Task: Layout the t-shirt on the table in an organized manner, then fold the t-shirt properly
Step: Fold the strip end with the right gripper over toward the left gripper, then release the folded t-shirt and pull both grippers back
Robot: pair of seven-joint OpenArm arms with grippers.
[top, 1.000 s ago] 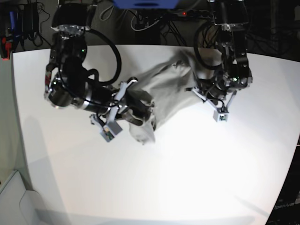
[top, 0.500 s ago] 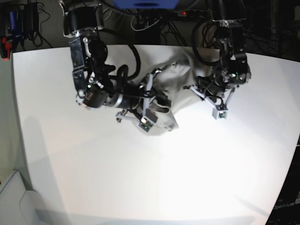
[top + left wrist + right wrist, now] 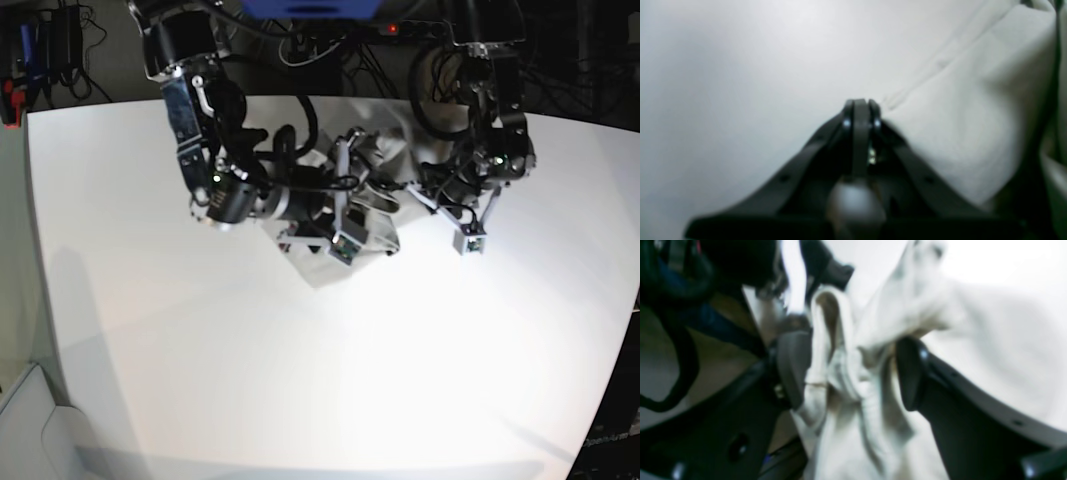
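T-shirt (image 3: 385, 160) bunched near table (image 3: 300, 380) far edge — right pincer (image 3: 853, 373) agape (cloth between).

Well behind your right gripper (image 3: 365, 190), past the far edge, you have a blue panel (image 3: 310, 8) with a tangle of dark cables (image 3: 300, 50) under it. Far out to that gripper's side sit a black box (image 3: 60, 35) and a small red item (image 3: 10, 100). A small red light (image 3: 392, 28) glows behind the left gripper (image 3: 418, 190). A pale bin (image 3: 30, 420) fills the near corner.
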